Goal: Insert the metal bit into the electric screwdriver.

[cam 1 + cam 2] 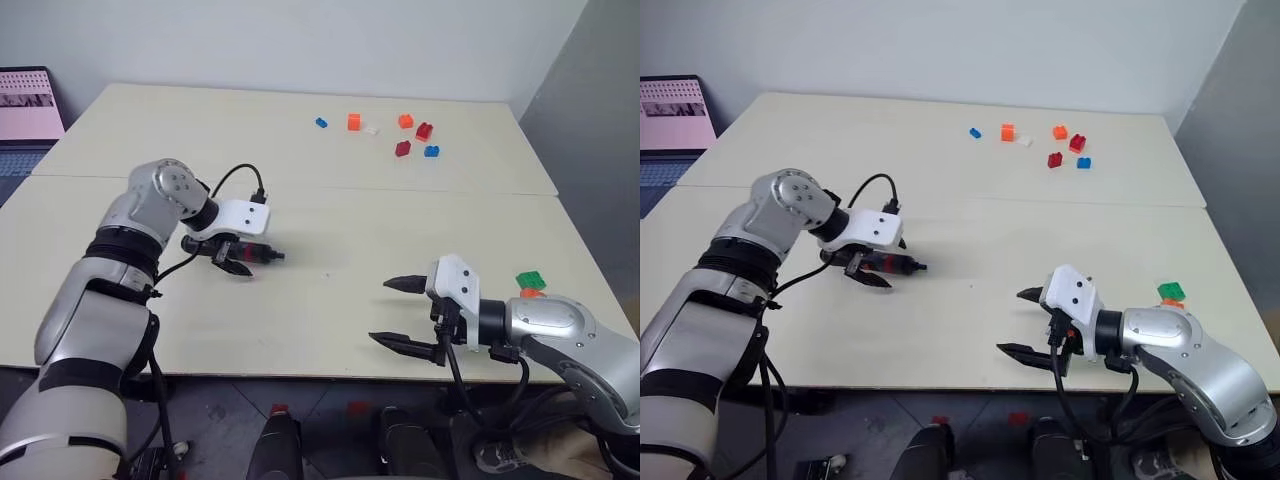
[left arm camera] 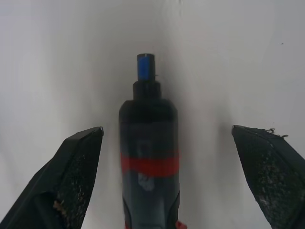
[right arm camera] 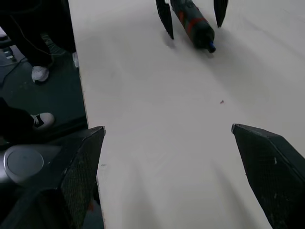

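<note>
Both hands are seen with their black fingers spread wide apart and nothing clamped between them. The left hand (image 1: 238,258) is angled down over the electric screwdriver (image 2: 149,162), which lies flat on the cream tabletop (image 1: 330,310) toward the left of the scene, its tapered nose pointing right. In the left wrist view the screwdriver is framed between the two fingers (image 2: 71,176) without being touched by either; a red band is seen across its dark body, with a small pale mark below it that cannot be read, and a blue tip at the nose. The right hand (image 1: 400,315) is held above the near right edge of the tabletop, well apart from the screwdriver. Small toy bricks (image 1: 405,135) in red, orange, blue and white are scattered at the far right, and a green brick (image 1: 530,279) lies beside the right arm. A laptop (image 1: 28,105) stands at the far left; its screen cannot be read. The metal bit cannot be made out.
</note>
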